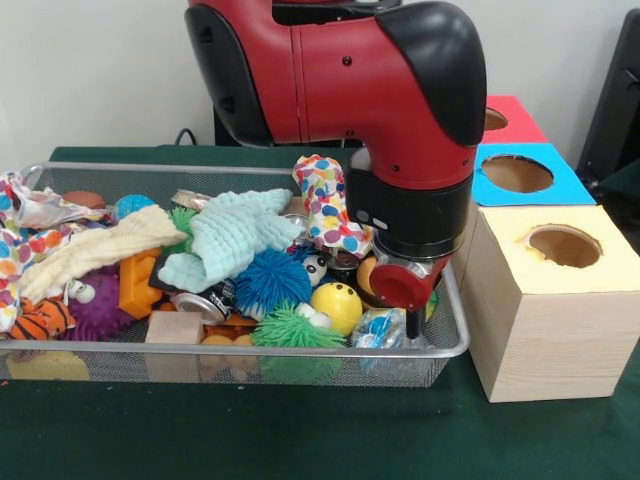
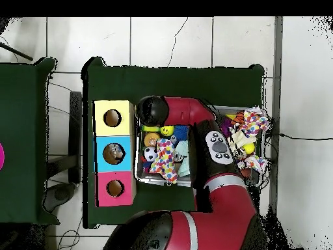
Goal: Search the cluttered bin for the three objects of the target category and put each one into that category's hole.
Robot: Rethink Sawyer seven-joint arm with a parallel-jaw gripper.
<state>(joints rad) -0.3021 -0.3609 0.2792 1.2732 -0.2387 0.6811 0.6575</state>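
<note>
Because the target category is not told, I treat the whole heap in the bin (image 1: pixel 455 335) as my search ground: yellow ball (image 1: pixel 337 305), blue spiky ball (image 1: pixel 272 277), mint cloth (image 1: pixel 240 232), dotted cloth (image 1: pixel 328 203), all piled at centre frame. My gripper (image 1: pixel 411 322) hangs low at the bin's right end, just beside the wooden box (image 1: pixel 545 320), probably to dig there; whether it is spread or pinching anything I cannot tell. The blue box (image 1: pixel 520 175) and red box (image 1: pixel 508 120) with their holes line up behind, at upper right.
</note>
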